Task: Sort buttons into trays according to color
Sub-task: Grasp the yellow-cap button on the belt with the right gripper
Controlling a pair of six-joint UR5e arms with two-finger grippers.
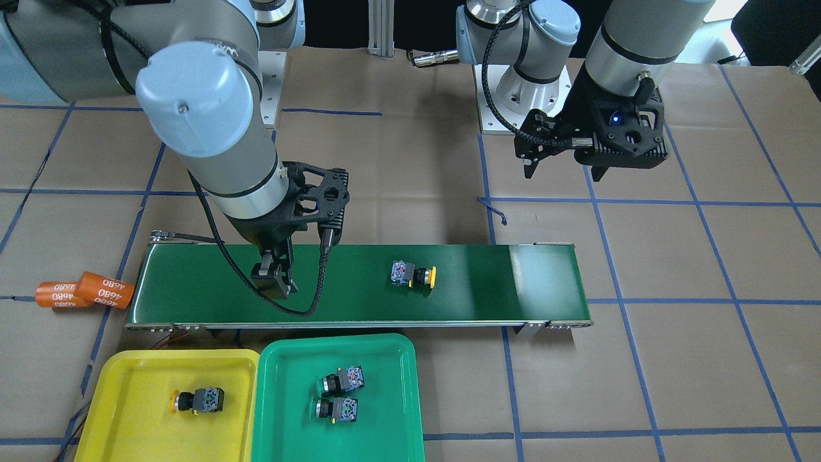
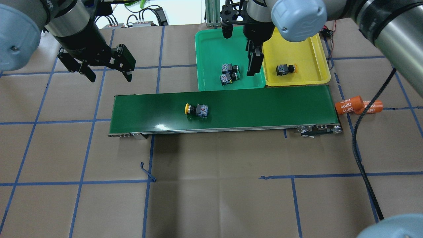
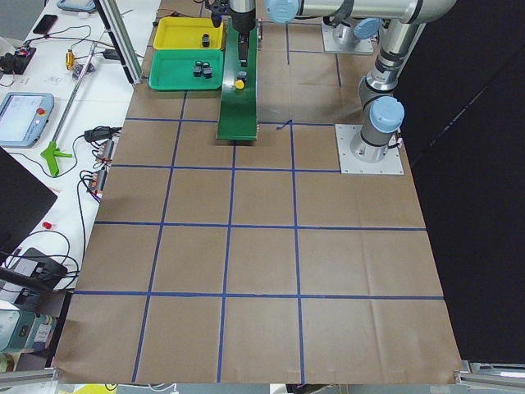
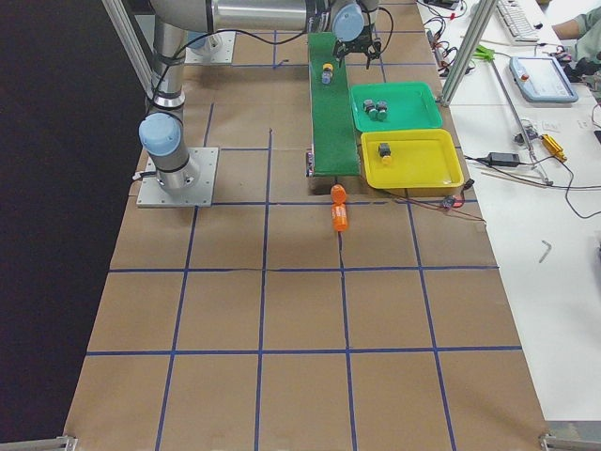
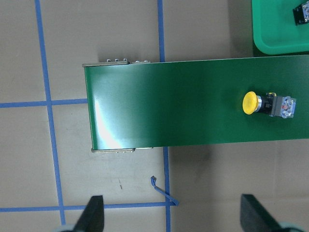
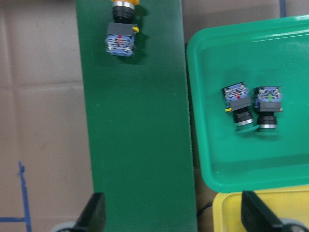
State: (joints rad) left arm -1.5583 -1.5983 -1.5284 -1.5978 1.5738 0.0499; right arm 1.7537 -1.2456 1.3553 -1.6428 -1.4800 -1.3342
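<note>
A yellow-capped button lies on its side mid-belt on the conveyor; it also shows in the overhead view and both wrist views. A second yellow-capped button lies in the yellow tray. Two green-capped buttons lie side by side in the green tray. My right gripper hangs open and empty over the belt near the trays. My left gripper is open and empty, above the table behind the belt's other end.
The long dark green conveyor belt runs across the table, with both trays against its far side in the overhead view. Two orange cylinders marked 4680 lie off the belt's end on my right. Brown paper with blue tape lines covers the table.
</note>
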